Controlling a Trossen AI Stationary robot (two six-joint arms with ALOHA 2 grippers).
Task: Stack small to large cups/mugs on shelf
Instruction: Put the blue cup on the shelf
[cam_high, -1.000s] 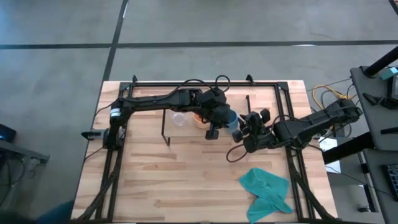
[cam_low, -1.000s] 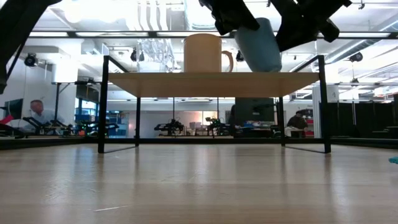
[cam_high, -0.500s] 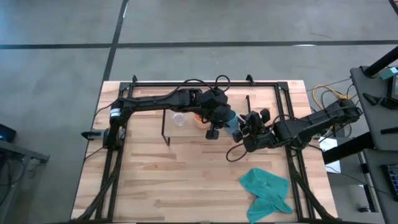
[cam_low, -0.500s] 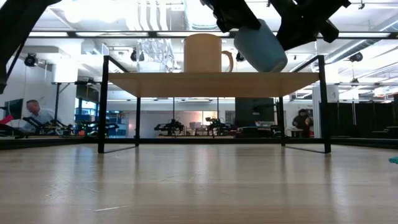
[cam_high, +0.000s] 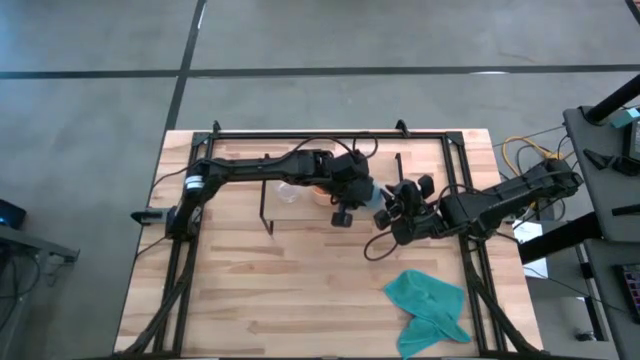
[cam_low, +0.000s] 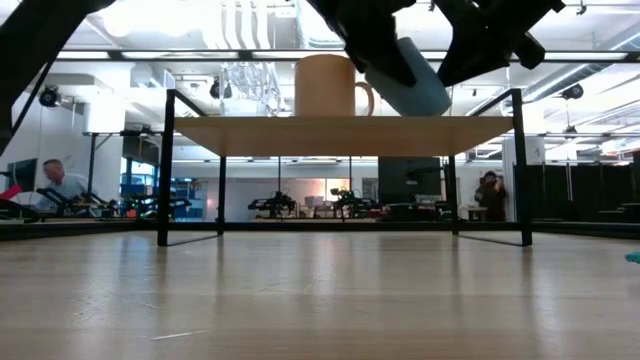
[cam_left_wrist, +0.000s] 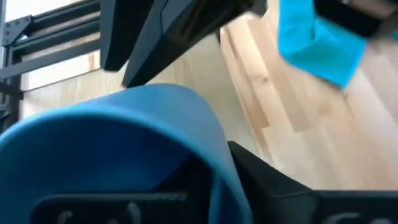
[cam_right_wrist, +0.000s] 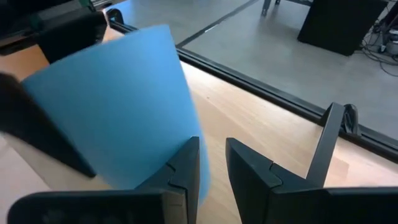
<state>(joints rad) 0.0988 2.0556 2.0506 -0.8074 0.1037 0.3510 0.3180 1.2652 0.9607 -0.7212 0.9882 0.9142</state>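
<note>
The small blue cup (cam_low: 412, 82) hangs tilted above the right part of the shelf (cam_low: 340, 122), with my left gripper (cam_low: 380, 50) shut on it. The cup's mouth faces the left wrist camera (cam_left_wrist: 118, 143). The orange mug (cam_low: 326, 85) stands upright on the shelf board, left of the blue cup. A clear glass cup (cam_high: 287, 190) stands further left on the board. My right gripper (cam_right_wrist: 212, 163) hovers open just right of the blue cup (cam_right_wrist: 115, 102), its fingers a narrow gap apart with nothing between them. Whether it touches the cup, I cannot tell. My left gripper holds the blue cup by its wall at the rim (cam_left_wrist: 217, 155), one finger inside the mouth and one finger (cam_left_wrist: 273, 183) outside. The fingers slant down from the table's left. The cup hangs clear of the shelf, tilted, base (cam_low: 432, 100) low and to the right.
A teal cloth (cam_high: 430, 305) lies crumpled near the table's front right corner. The shelf's black wire legs (cam_low: 165, 170) stand on the table. The table's black frame rails (cam_high: 330, 133) run along its far and side edges. A cable (cam_high: 378, 245) loops below my right arm.
My left gripper has sunk a little toward the shelf and rolled. The blue cup has tipped further over, its base swinging out to the right, and stays clear of the board.
</note>
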